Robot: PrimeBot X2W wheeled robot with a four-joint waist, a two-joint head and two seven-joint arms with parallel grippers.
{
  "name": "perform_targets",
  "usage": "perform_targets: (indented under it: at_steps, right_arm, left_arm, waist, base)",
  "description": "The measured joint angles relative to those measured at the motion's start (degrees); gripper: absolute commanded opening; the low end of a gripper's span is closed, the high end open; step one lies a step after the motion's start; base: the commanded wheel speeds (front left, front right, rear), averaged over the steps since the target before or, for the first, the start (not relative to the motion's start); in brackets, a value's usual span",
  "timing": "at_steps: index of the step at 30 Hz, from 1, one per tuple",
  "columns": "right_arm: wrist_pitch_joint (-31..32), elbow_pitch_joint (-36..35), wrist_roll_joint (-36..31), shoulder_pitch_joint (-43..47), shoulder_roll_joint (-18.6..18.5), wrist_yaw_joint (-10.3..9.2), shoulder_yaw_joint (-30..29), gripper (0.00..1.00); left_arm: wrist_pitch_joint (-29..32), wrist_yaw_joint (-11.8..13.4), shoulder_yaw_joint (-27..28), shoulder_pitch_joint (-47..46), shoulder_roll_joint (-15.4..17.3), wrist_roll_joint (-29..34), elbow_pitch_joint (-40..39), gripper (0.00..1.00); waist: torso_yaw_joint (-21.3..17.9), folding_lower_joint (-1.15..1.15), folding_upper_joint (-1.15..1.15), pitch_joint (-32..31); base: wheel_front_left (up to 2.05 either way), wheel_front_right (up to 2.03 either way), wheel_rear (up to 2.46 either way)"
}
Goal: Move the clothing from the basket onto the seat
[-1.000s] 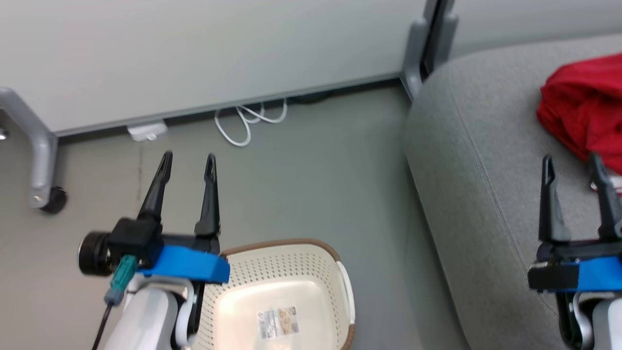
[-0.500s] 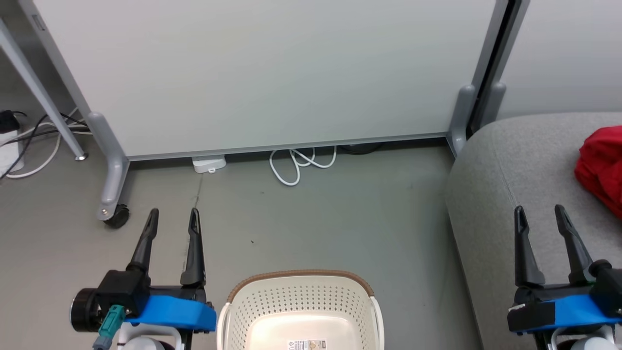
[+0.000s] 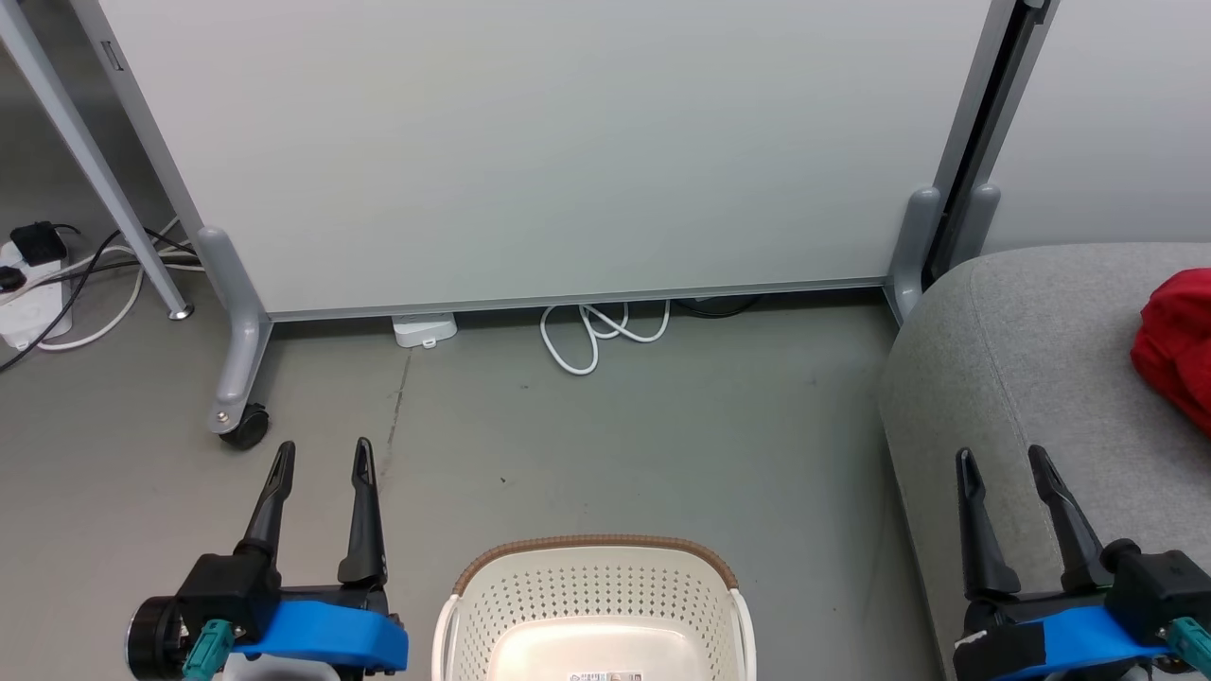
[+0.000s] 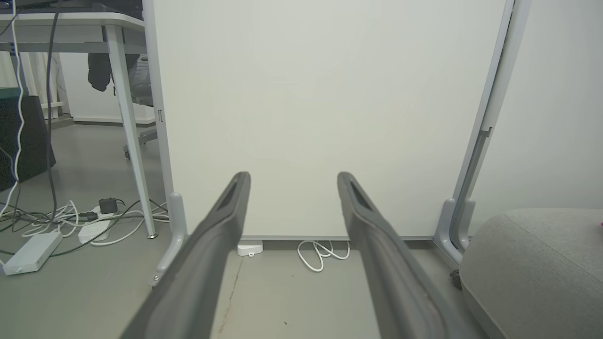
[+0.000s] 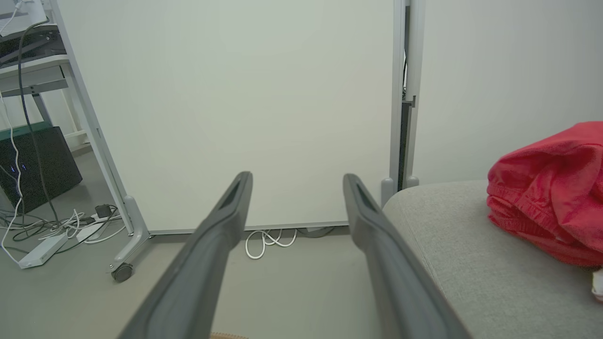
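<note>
The cream basket (image 3: 593,605) with its brown rim stands on the floor at the bottom middle of the head view; what shows of its inside holds no garment. Red clothing (image 3: 1176,342) lies bunched on the grey seat (image 3: 1022,378) at the right edge, and the same clothing (image 5: 551,193) with an elastic waistband lies on the seat (image 5: 471,254) in the right wrist view. My left gripper (image 3: 322,454) is open over the floor left of the basket. My right gripper (image 3: 1001,462) is open over the seat's left edge. Both grippers hold nothing, left (image 4: 292,176) and right (image 5: 297,178).
A white partition panel (image 3: 530,142) on grey wheeled feet (image 3: 236,378) stands behind the floor. A coiled white cable (image 3: 596,331) lies at its base. A power strip and cords (image 3: 38,284) lie at the far left by a table leg (image 4: 129,132).
The head camera has tilted up and turned left, so the picture shifted: more of the partition shows and less of the seat. Both grippers stay open and sit lower in the picture.
</note>
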Motion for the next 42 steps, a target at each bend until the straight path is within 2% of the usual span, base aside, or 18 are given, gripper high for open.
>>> perform_targets:
  at_steps: [18, 19, 26, 42]
  right_arm:
    - [-0.01, 1.54, 0.32, -0.01, 0.01, 0.0, 0.87, 1.0]
    - [0.0, 1.57, 0.32, -0.01, 0.01, 0.0, 0.87, 0.0]
    - [0.52, 5.04, 1.22, 1.01, 0.25, 0.0, 0.83, 0.0]
    - [4.83, 5.27, 18.24, 0.6, 0.29, 0.0, 0.27, 0.0]
  left_arm:
    - [0.0, -0.76, 0.54, -0.14, -0.42, 2.03, 1.55, 1.0]
    - [0.0, -0.76, 0.53, -0.17, -0.43, 2.01, 1.62, 0.0]
    - [0.92, -0.75, 0.31, 2.4, -0.52, 1.12, 5.11, 0.0]
    - [5.05, -0.91, 1.89, 2.13, -0.53, -16.39, 4.56, 0.0]
  waist:
    - [-0.12, 0.0, 0.0, 0.41]
    - [-0.12, 0.0, 0.0, 0.4]
    - [-0.19, 0.01, 0.0, 0.43]
    - [-0.79, 0.01, 0.0, 0.63]
  base:
    - [0.0, 0.0, 0.0]
    - [0.0, 0.0, 0.0]
    - [0.0, 0.0, 0.0]
    - [0.0, 0.0, 0.0]
